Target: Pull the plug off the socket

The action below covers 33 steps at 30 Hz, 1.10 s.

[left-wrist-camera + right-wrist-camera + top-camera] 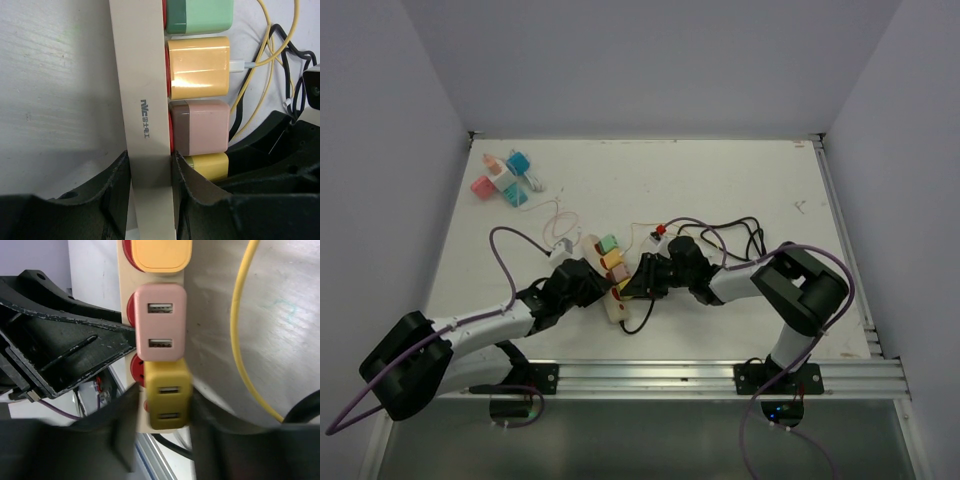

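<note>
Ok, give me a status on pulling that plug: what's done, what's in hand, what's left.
Done: the left gripper clamps the power strip, bracing it. In hand: the right gripper has a finger on either side of the yellow plug at the strip's end. Left: the plug looks tilted and only partly out of its red socket, so the pull itself is not yet done.
</note>
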{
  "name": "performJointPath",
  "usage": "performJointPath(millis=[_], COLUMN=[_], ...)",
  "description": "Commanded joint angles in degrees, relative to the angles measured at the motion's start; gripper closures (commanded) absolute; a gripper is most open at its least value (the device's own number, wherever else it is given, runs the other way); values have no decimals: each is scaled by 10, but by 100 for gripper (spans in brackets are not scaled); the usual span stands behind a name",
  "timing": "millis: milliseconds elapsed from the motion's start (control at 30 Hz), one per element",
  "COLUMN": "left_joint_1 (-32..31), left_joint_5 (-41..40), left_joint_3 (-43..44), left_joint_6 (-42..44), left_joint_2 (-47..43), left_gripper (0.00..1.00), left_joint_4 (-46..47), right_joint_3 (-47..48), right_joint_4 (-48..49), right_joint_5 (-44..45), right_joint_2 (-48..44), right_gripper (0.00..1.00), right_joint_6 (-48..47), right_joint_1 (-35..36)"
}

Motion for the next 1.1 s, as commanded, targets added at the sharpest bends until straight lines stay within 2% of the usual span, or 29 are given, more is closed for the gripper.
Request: performJointPath(millis=[0,67,100,200,333,467,733,900,967,1000,1067], left_joint_1=[2,3,3,3,2,3,2,2,3,3,3], left_joint_5=[-3,-8,-10,-24,-48,-62,-67,-73,-74,-75,-76], left_joint_3=[-7,-1,5,16,30,30,32,36,39,40,41], left_joint_6=[23,23,22,14,-1,-15,-18,-18,-19,-19,-19], left_joint_2=[18,27,29,38,49,53,66,71,73,75,76], left_gripper=[100,100,100,100,100,100,100,100,100,100,100], left_joint_4=[-26,-57,-66,-112,-169,-193,-204,-209,-209,-211,-211], right_joint_3=[20,17,17,16,26,24,-49,-64,-47,-36,-5], right_joint_4=[41,30,24,-36,-131,-173,17,29,-31,-109,-166], right_joint_5=[-14,-10,-8,14,62,82,-14,-33,-21,3,19], right_joint_2=[-2,-6,-9,-37,-80,-111,-80,-98,-115,-134,-149], right_gripper=[65,76,86,100,100,100,100,100,100,100,100], right_joint_6=[4,-1,-5,-39,-89,-120,-19,-15,-61,-82,-130], right_joint_1=[2,2,2,2,2,1,-45,-75,-77,-74,-73])
